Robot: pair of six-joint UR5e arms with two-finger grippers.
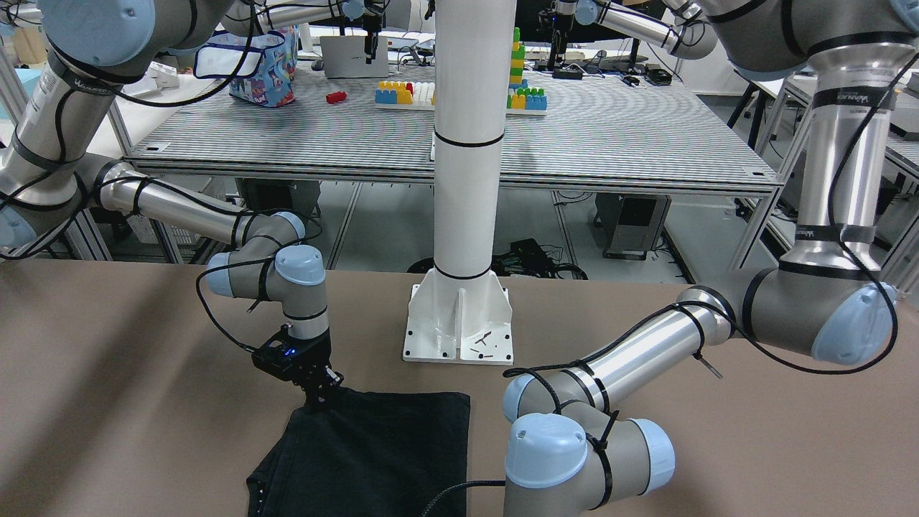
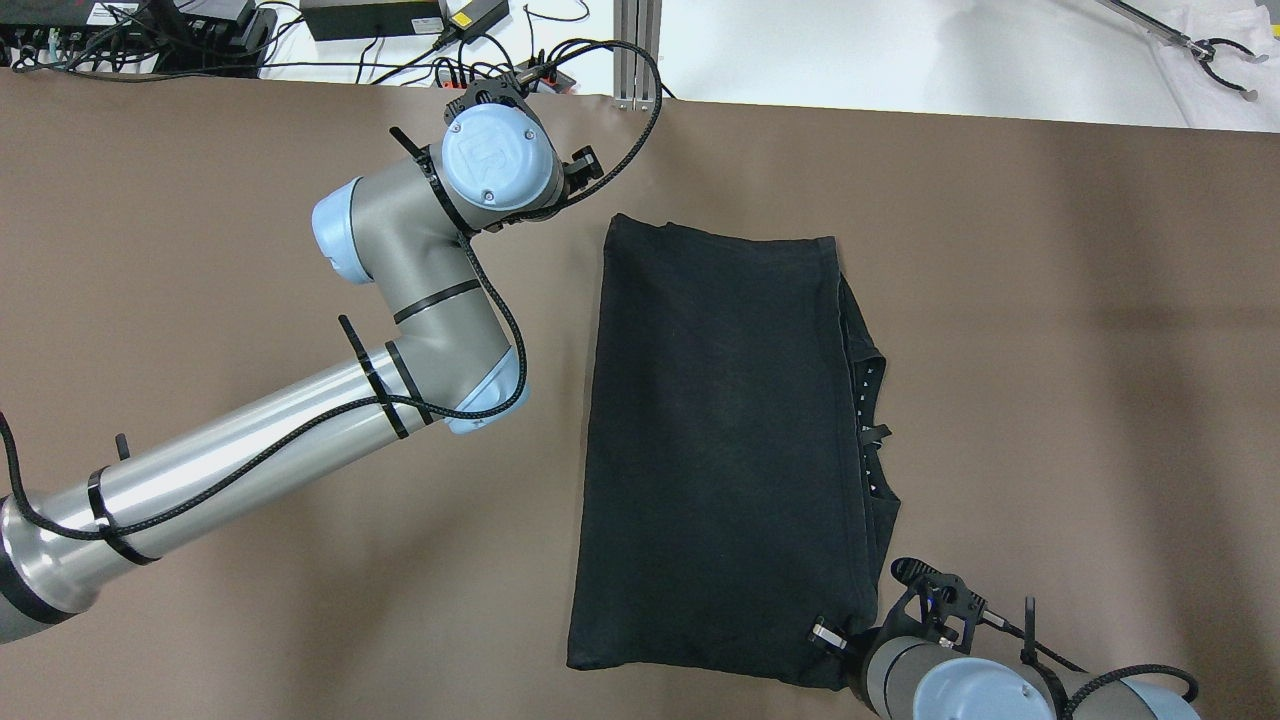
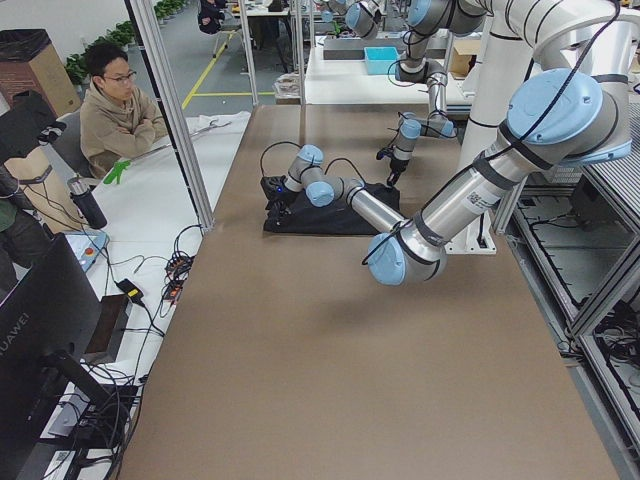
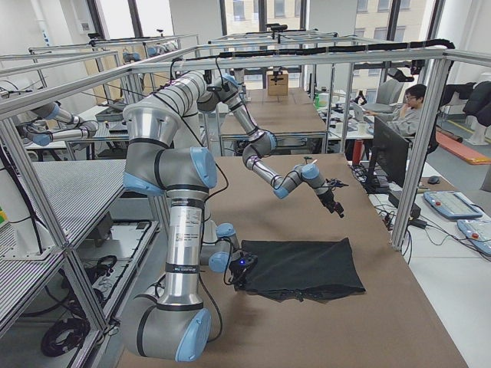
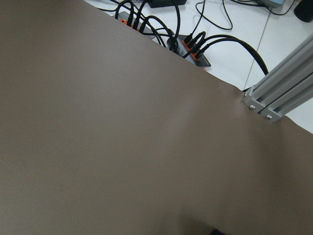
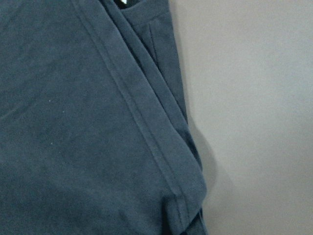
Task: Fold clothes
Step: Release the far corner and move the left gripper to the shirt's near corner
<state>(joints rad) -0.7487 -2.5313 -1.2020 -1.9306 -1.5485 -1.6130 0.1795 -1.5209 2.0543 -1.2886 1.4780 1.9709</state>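
A black garment (image 2: pixel 710 430) lies folded into a long rectangle on the brown table (image 2: pixel 1050 350), with a second layer showing along its right edge. It also shows in the front view (image 1: pixel 373 445) and fills the left part of the right wrist view (image 6: pixel 73 122). My right gripper (image 1: pixel 321 393) points down at the garment's near right corner (image 2: pixel 835 640), and the cloth bunches there as if pinched. My left gripper (image 4: pixel 335 203) hangs raised above the table by the garment's far left corner, apart from the cloth. Its wrist hides it from above, so I cannot tell its state.
The white pillar base (image 1: pixel 459 330) stands at the table's robot side. Cables and power strips (image 2: pixel 400 30) and an aluminium post (image 2: pixel 628 50) sit past the far edge. A seated operator (image 3: pixel 120 110) is beyond that edge. Bare table (image 5: pixel 122 147) lies under the left wrist.
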